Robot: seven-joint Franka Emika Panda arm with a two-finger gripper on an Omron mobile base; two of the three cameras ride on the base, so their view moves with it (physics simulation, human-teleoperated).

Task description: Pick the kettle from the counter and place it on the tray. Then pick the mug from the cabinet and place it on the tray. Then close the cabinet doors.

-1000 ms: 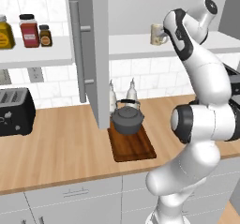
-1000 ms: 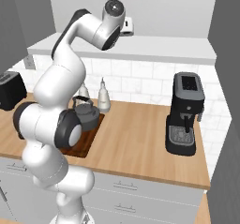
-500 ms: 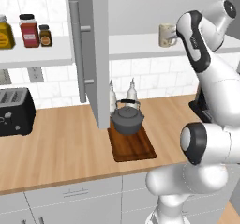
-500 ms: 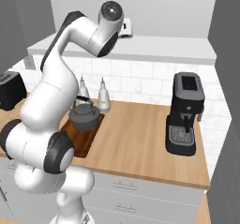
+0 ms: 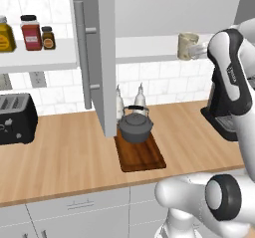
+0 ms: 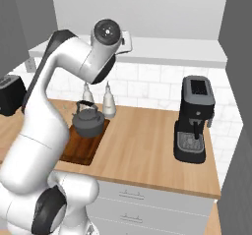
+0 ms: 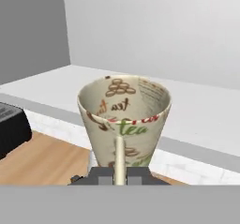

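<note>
Your jaws are clamped on the handle of the mug (image 7: 123, 120), closed down to a narrow gap with the thin cream handle pinched between them. In the hand view you look straight into the open mouth of the mug (printed with coffee beans and the word "tea"), which sits directly ahead of the jaws with its handle toward you.

From the left base view the mug (image 5: 189, 46) hangs in front of the white inner shelf of the cabinet (image 5: 149, 48), at shelf height and off the bench (image 5: 69, 152).

Well below the jaws, the kettle (image 5: 134, 126) sits upright on the back end of the tray (image 5: 142, 155), with the near half of the tray bare. Two white bottles (image 5: 140, 96) stand just behind the kettle against the tiled wall.

The left cabinet door (image 5: 104, 58) stands swung open, edge-on to you, its silver bar handle facing left. Beneath the jaws and to their right, a black coffee machine (image 6: 195, 118) stands on the bench.
</note>
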